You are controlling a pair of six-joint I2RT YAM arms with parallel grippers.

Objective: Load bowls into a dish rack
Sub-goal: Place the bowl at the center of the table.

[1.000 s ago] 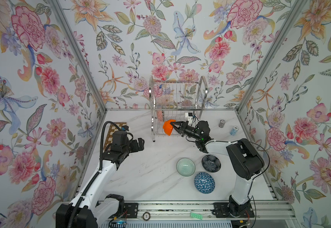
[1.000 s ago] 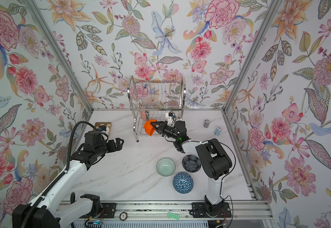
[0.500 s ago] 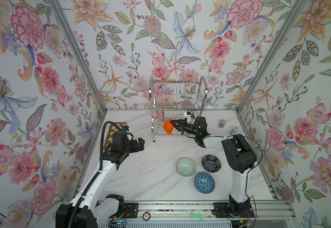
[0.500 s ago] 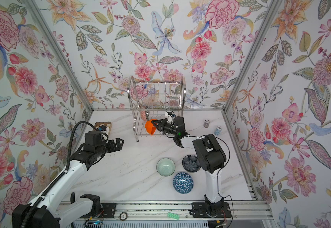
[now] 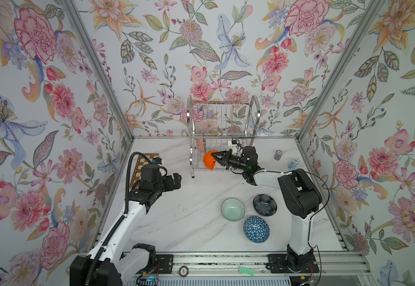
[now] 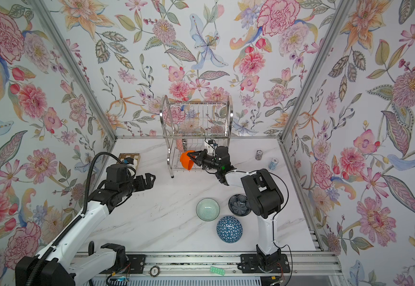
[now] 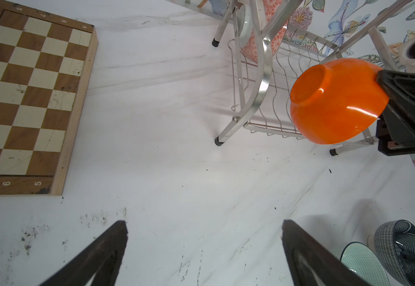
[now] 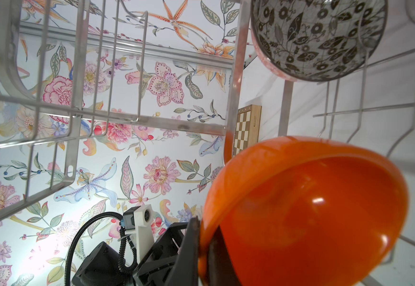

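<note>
The right gripper [image 5: 215,158] is pinching the rim of the orange bowl [image 5: 207,161], holding it on edge, base pointing left, at the lower shelf of the dish rack [image 5: 221,116].

A glossy orange bowl [image 7: 335,104], smooth and possibly plastic, catches the light against the polished chrome wire of the dish rack [image 5: 222,116]. The wooden chessboard [image 7: 28,99] looks matt and scuffed; the marble-patterned tabletop [image 7: 164,161] is smooth, flecked with dark grit.
</note>
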